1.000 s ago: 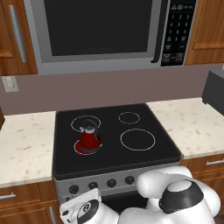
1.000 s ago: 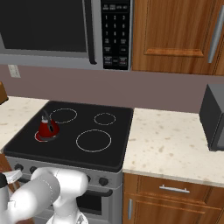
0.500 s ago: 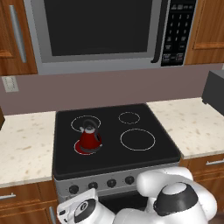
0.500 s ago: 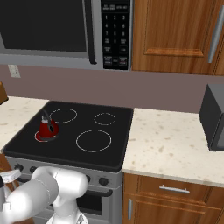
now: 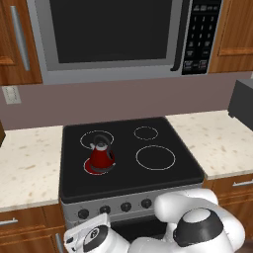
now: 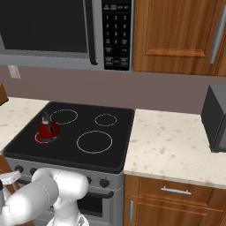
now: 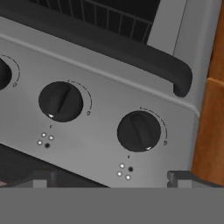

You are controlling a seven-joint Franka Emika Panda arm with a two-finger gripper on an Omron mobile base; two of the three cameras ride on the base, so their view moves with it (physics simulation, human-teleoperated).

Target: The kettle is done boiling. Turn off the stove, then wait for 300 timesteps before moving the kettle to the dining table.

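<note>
The gripper (image 7: 109,178) hangs wide open and empty before the stove's (image 5: 163,131) front knobs (image 7: 138,131), while the kettle (image 5: 101,156) sits on the red-glowing front-left burner (image 5: 88,168).

Arm (image 5: 197,232) covers the stove (image 5: 128,148) front's right knobs. A third knob (image 7: 3,74) is cut off at the hand view's edge. Knob markings are too small to read.

Stove (image 5: 168,133) top glossy black glass, front brushed steel; knobs (image 7: 138,131) matt, probably plastic; kettle (image 5: 101,157) smooth red.
</note>
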